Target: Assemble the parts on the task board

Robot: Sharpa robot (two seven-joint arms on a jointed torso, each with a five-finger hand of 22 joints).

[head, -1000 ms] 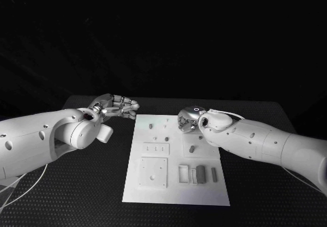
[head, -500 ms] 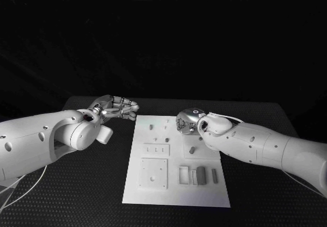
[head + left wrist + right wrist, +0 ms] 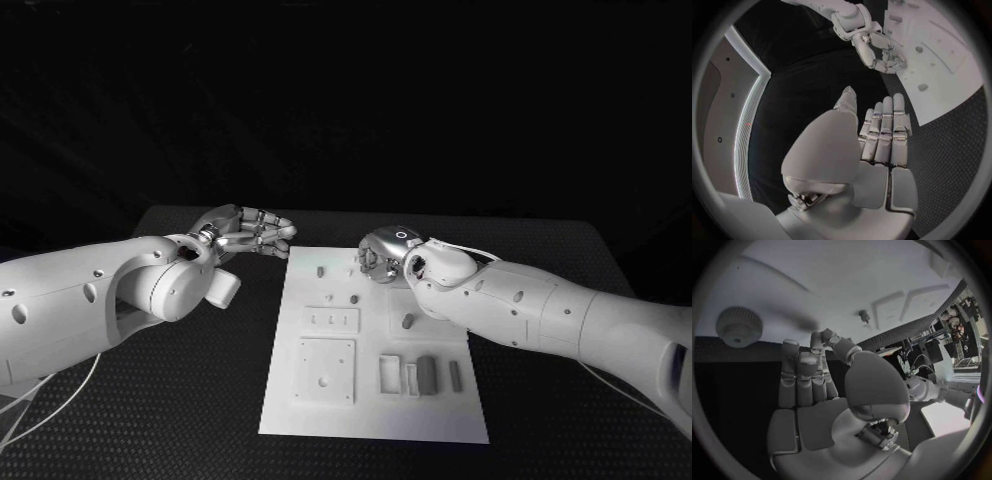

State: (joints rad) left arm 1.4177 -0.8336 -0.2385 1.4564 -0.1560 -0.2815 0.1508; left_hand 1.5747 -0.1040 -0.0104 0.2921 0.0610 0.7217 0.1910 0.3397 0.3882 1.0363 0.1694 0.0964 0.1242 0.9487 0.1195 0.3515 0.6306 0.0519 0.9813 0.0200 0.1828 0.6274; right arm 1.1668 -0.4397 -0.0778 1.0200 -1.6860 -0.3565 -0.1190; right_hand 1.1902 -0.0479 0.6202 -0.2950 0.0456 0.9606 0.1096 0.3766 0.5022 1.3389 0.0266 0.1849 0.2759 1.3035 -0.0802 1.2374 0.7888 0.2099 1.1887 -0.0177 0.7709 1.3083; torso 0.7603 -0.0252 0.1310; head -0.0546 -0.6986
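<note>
Task board (image 3: 372, 415): I see a long white plate lying flat in the middle of the black tabletop (image 3: 173, 410), its short edge toward me. Its surface carries raised square and oblong blocks, shallow slots and small holes.

Parts: small grey pieces. One dark upright block (image 3: 424, 373) stands near the board's near right corner, with a thin grey bar (image 3: 454, 375) just beside it. A slanted peg (image 3: 408, 320) sits mid-board on the right; tiny pegs (image 3: 353, 297) sit near the centre. In the right wrist view a round ribbed knob (image 3: 738, 326) stands at the board's far edge.

Left hand (image 3: 248, 230): hovers over the tabletop just beside the board's far left corner. In the left wrist view its fingers (image 3: 886, 131) lie straight, side by side, holding nothing.

Right hand (image 3: 382, 254): over the board's far end. Its fingers (image 3: 802, 376) are mostly extended and close together, tips slightly bent; a small part is held between thumb and index fingertip.
</note>
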